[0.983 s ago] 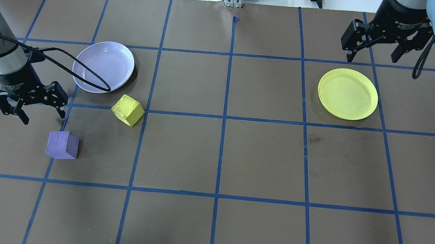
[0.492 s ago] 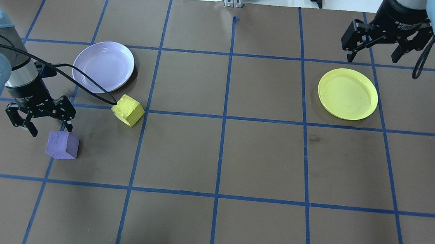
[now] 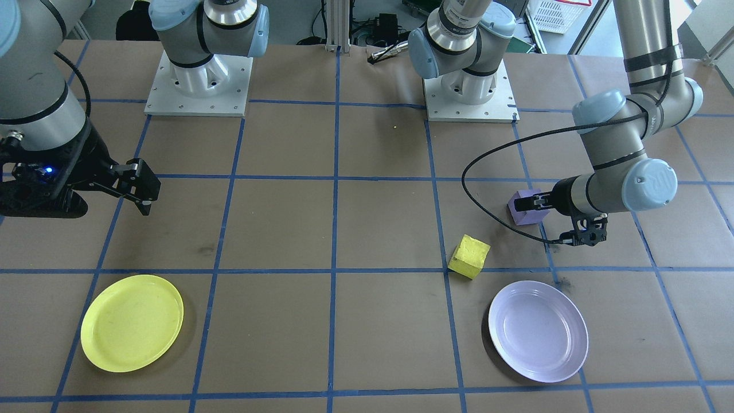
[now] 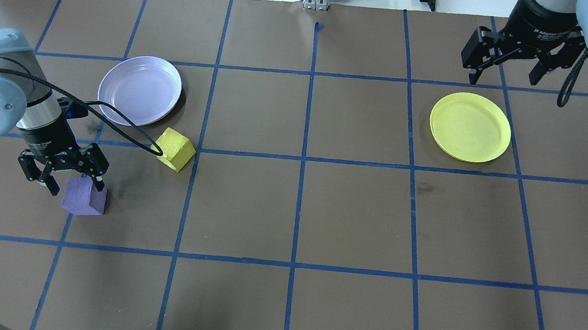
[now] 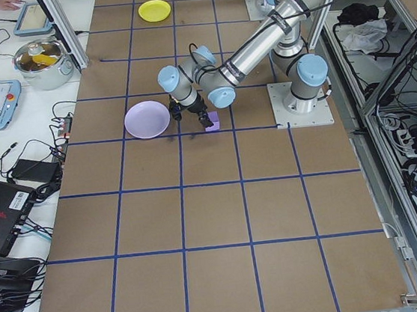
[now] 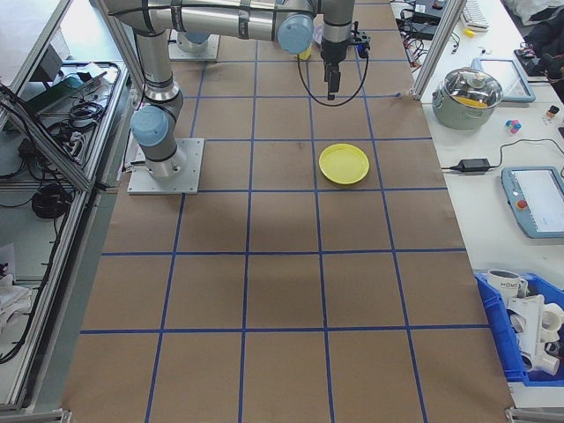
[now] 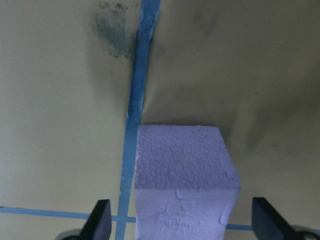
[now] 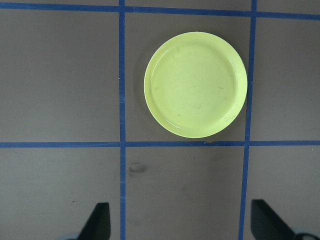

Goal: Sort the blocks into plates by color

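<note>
Paper, brown and matte, covers the table (image 4: 355,217), ruled into squares by blue tape. Two round, shallow, glossy plates lie on it well apart: the lavender plate (image 4: 140,90) on my left side, the yellow plate (image 4: 470,127) on my right, both with nothing in them. The two cubes look like rough, pebbled foam. The yellow block (image 4: 173,148) sits turned at an angle just beside the lavender plate, with my cable crossing in front of it. The purple block (image 4: 83,198) lies nearer me, beside a tape line.

My left gripper (image 4: 63,180) hangs over the purple block with its fingers spread; in the wrist view the cube fills the gap between both fingertips (image 7: 98,222), touching neither, its lower edge cut off. From overhead my fingers hide the cube's far corner.

My right gripper (image 4: 505,67) hovers spread open beyond the yellow plate.

A second ago my left gripper was away from the purple block, toward the table's edge; it has since slid over the cube. My right has not moved.
</note>
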Controlling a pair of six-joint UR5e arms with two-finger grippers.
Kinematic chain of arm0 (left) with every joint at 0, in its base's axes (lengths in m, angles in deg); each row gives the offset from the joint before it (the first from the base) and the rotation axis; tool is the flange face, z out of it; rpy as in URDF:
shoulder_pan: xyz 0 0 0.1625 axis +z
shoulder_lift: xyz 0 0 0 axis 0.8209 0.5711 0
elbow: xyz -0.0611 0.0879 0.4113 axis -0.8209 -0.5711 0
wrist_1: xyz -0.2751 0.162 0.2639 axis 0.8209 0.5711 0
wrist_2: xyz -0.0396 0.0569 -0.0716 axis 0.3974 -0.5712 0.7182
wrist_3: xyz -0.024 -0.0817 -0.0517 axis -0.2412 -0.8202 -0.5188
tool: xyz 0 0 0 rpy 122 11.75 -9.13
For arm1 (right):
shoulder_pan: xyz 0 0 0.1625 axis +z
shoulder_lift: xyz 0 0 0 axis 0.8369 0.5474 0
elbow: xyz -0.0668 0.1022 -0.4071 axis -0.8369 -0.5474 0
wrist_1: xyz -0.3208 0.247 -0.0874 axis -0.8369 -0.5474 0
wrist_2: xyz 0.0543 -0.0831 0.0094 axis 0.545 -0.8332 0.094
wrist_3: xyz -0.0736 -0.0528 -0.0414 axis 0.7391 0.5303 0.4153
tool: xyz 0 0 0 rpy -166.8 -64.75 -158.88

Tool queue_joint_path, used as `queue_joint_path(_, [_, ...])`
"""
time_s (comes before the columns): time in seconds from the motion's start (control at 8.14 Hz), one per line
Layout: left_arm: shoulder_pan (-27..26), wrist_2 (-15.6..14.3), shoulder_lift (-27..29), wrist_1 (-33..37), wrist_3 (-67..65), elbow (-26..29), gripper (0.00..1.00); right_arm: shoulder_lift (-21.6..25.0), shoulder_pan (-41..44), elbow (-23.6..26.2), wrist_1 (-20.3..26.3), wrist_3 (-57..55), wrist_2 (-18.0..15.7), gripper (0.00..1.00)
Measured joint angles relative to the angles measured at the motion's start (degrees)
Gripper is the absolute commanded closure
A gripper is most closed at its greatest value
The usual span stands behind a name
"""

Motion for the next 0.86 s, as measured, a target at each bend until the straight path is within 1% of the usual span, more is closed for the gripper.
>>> queue_joint_path(0.12, [0.1, 0.0, 1.1, 0.0, 0.8, -0.1, 0.46, 0.0, 0.0, 0.0, 0.0, 0.0, 0.0, 0.0])
queue_joint_path(0.25, [0.1, 0.0, 1.9, -0.1, 2.3, -0.1, 0.69, 0.0, 0.0, 0.1, 0.0, 0.0, 0.0, 0.0])
queue_joint_path(0.37, [0.1, 0.0, 2.5, -0.4, 3.4, -0.1, 0.87, 0.0, 0.0, 0.0, -0.1, -0.1, 0.0, 0.0])
queue_joint_path(0.49, [0.2, 0.0, 2.9, -0.5, 4.0, -0.1, 0.98, 0.0, 0.0, 0.0, -0.6, -0.2, 0.1, 0.0])
queue_joint_path(0.86, [-0.2, 0.2, 1.7, 0.4, 5.5, 0.3, 0.97, -0.3, 0.0, 0.0, -2.0, -0.6, 0.1, 0.0])
